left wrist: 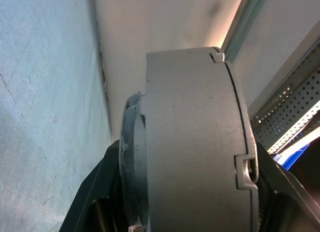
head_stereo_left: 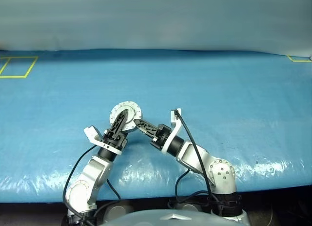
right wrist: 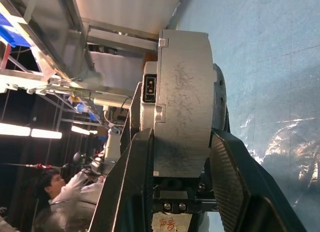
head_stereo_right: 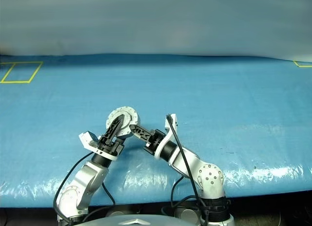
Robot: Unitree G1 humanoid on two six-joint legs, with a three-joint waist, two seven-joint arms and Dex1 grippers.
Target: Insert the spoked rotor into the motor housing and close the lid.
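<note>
Both pincers clamp the motor housing [head_stereo_left: 126,112] edge-on above the table [head_stereo_left: 234,89]: left pincer [head_stereo_left: 120,120] and right pincer [head_stereo_left: 138,122] meet around it (lid [left wrist: 131,157] apparently shut). If 1 loosens early, the housing could twist and drop.

Held object: round silver-grey metal motor housing [head_stereo_left: 126,112] with scalloped rim, lifted above blue table cover [head_stereo_left: 219,89]
Left gripper [head_stereo_left: 122,120]: fingers across housing
Right gripper [head_stereo_left: 139,123]: at housing's lower edge
</note>
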